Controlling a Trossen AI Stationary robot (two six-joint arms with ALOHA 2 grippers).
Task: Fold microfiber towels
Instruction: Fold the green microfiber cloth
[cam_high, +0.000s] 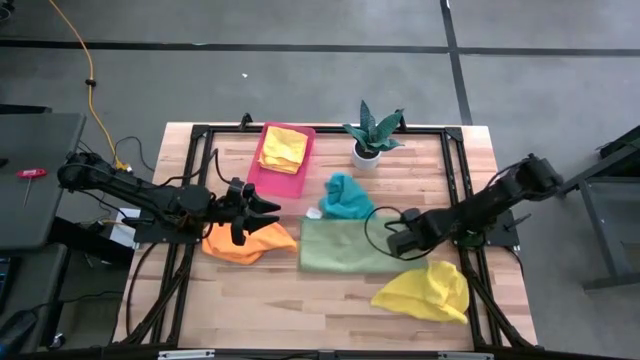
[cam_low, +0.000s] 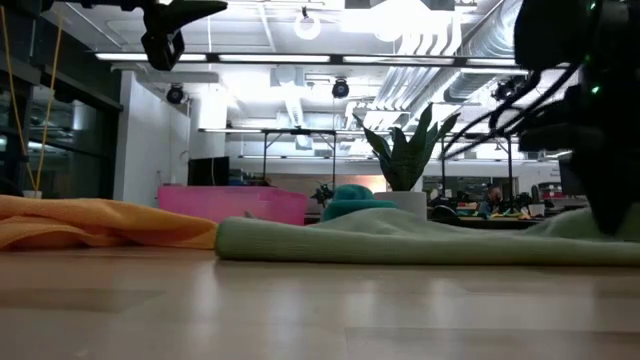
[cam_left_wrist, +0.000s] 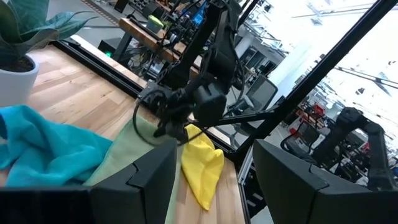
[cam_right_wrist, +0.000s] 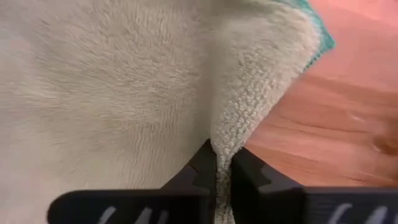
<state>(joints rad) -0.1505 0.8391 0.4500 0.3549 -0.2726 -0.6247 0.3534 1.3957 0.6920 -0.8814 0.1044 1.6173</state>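
Observation:
The light green towel (cam_high: 345, 247) lies flat at the table's middle, and my right gripper (cam_high: 393, 240) is shut on its right edge. My left gripper (cam_high: 258, 210) is open and empty, held above the table over the far edge of the crumpled orange towel (cam_high: 250, 243); it shows high up in the low view (cam_low: 165, 30). A teal towel (cam_high: 345, 197) lies bunched just beyond the green one. One yellow towel (cam_high: 425, 292) lies crumpled at the near right. Another yellow towel (cam_high: 283, 148) lies folded in the pink tray (cam_high: 262, 178). My right gripper pinches a raised ridge of the green towel's edge (cam_right_wrist: 225, 144) between its two fingers, near the towel's right side. The fingers point almost straight down. One layer or several, I cannot tell. The rest of the towel lies on the table.
A potted plant (cam_high: 372, 135) stands at the far middle, next to the pink tray. A black frame (cam_high: 200, 132) runs around the table's edges. Bare wood shows along the near edge (cam_high: 300, 310).

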